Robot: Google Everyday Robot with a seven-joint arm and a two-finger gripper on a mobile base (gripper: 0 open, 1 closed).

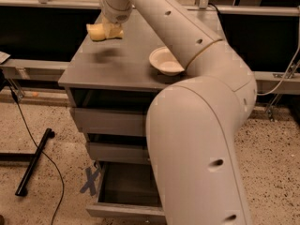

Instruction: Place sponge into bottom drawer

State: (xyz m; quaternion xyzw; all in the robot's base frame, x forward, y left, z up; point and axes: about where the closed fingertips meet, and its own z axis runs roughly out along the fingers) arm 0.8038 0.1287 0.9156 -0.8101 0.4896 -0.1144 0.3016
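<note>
The sponge (99, 32) is hanging just above the grey cabinet top (112, 71), its shadow lying beneath it, with the claw (111, 31) clamping its right end over the top's far left corner. Right of the claw and nearer the camera, a white bowl (165, 61) is sitting on the top beside the arm. Far below the claw, the bottom drawer (124, 191) is standing pulled open, a blue X (90, 181) marking the speckled floor to its left.

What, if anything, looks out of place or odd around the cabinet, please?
Nothing damaged or spilled. The bottom drawer hangs open, and the gripper holds the sponge above the cabinet top, near its far corner.
</note>
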